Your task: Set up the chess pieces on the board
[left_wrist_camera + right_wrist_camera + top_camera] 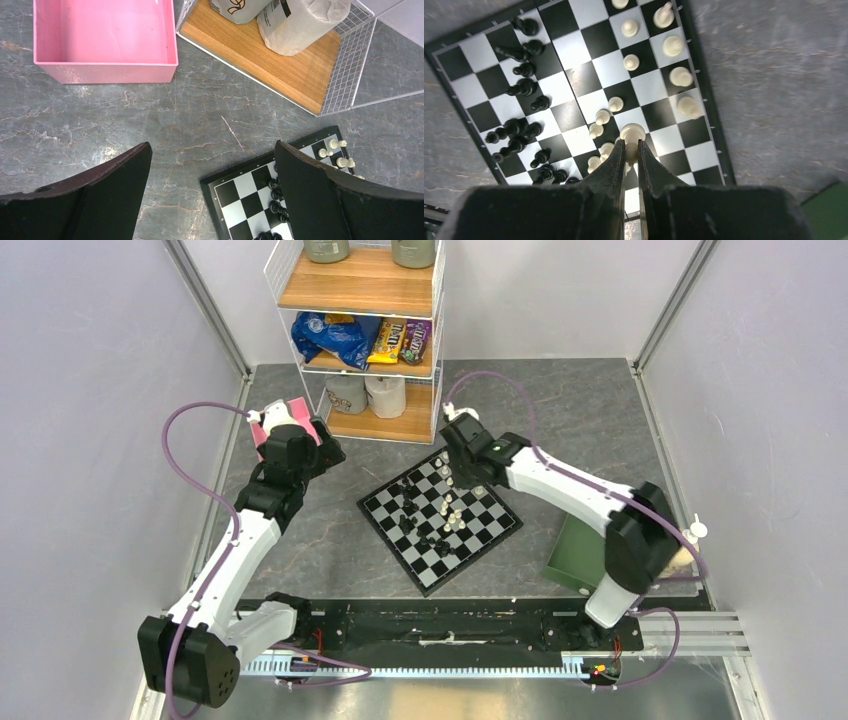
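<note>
The black-and-white chessboard [495, 532] lies at an angle in the middle of the table. Black pieces [524, 87] crowd its left side and cream pieces [672, 46] its right side in the right wrist view. My right gripper [631, 145] is shut on a cream piece [632, 133] and holds it above the board, beside a cluster of cream pawns [600, 119]. My left gripper [212, 150] is open and empty, over bare table left of the board's corner [220, 187]. In the top view the left gripper [290, 455] is by the pink box and the right gripper [462, 472] is over the board's far side.
A pink box [105, 65] sits at the back left. A wire shelf unit [360, 335] with rolls and snack bags stands behind the board. A green tray [578, 555] lies at the right, under the right arm.
</note>
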Robot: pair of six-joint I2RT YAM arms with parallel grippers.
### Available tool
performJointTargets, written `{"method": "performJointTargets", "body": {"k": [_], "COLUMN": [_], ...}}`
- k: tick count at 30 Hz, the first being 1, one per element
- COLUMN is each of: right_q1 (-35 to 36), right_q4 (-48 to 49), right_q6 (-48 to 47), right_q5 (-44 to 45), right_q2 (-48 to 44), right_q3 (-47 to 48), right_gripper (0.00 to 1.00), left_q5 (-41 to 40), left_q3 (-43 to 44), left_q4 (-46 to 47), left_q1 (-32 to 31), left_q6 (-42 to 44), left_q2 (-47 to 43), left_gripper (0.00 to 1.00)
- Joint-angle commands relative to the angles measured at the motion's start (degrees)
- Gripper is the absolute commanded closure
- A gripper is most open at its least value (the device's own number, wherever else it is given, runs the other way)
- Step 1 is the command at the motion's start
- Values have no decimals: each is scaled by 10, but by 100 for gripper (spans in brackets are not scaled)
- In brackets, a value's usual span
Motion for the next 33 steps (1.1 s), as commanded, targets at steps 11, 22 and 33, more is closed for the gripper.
{"method": "performJointTargets", "body": {"k": [11,22,33], "right_q1": [-84,-96,-98], "right_q4": [3,37,66], "right_q6": [27,24,25], "right_q5": [-14,-35,-15], "right_q2": [-121,-37,-14], "right_q3": [-118,-106,-108], "right_gripper": [88,88,87], "left_q5": [18,13,15], "left_q3": [4,4,-3], "left_q4": [29,19,28], "left_q1": [4,4,4], "left_q6": [11,11,9], "left_q2": [3,-6,3], "left_gripper": [0,0,0]}}
